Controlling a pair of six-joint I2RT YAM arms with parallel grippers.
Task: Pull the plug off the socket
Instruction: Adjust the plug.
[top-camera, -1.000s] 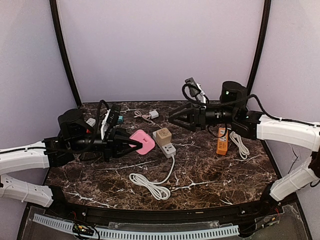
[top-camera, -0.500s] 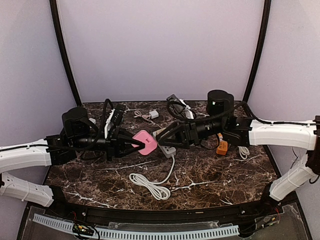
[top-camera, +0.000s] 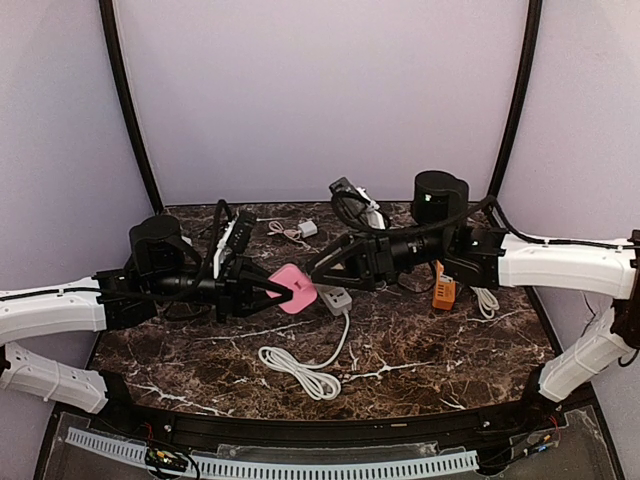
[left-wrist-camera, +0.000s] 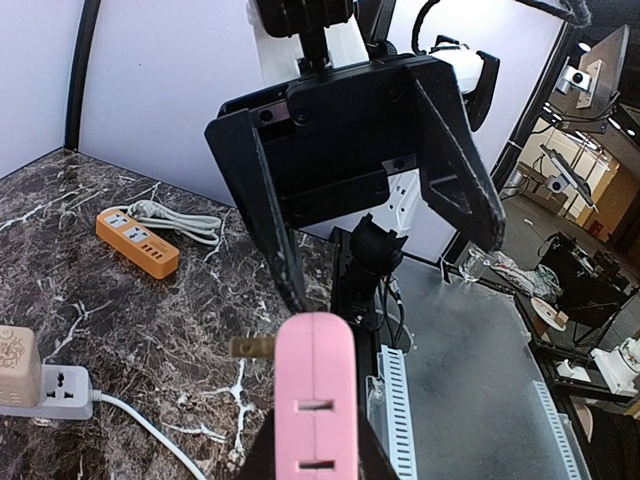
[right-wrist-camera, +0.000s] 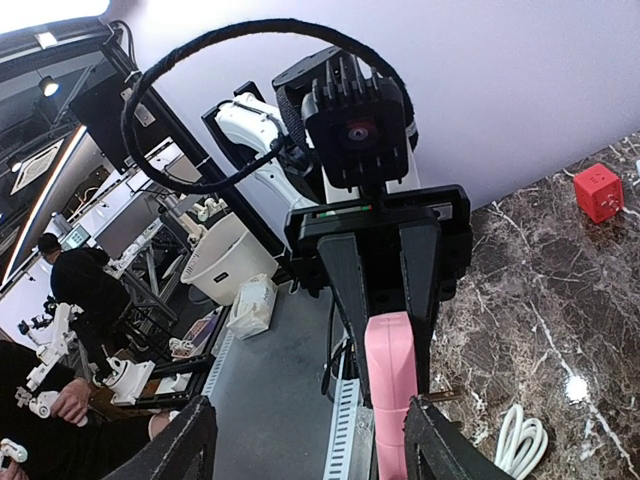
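A pink socket block (top-camera: 293, 285) hangs above the marble table, with my left gripper (top-camera: 265, 290) shut on its near end. In the left wrist view the pink block (left-wrist-camera: 315, 400) shows two slots on top and a brass prong (left-wrist-camera: 250, 347) sticking out of its left side. A seam crosses the pink body (right-wrist-camera: 390, 385) in the right wrist view. My right gripper (top-camera: 318, 268) faces it from the right, open, its fingers (left-wrist-camera: 278, 240) spread wider than the block. The block's far tip lies at the fingertips, close to one finger (right-wrist-camera: 440, 440), untouched.
A white power strip (top-camera: 337, 297) with a tan cube adapter (left-wrist-camera: 15, 355) lies under the grippers, its white cable (top-camera: 300, 365) coiled in front. An orange power strip (top-camera: 443, 290) sits at the right, a small white charger (top-camera: 307, 228) at the back, and a red cube (right-wrist-camera: 598, 190) on the left side.
My right arm has swung left from the back right up to the pink block, its jaws narrowing a little. The left gripper has held the block nearly still.
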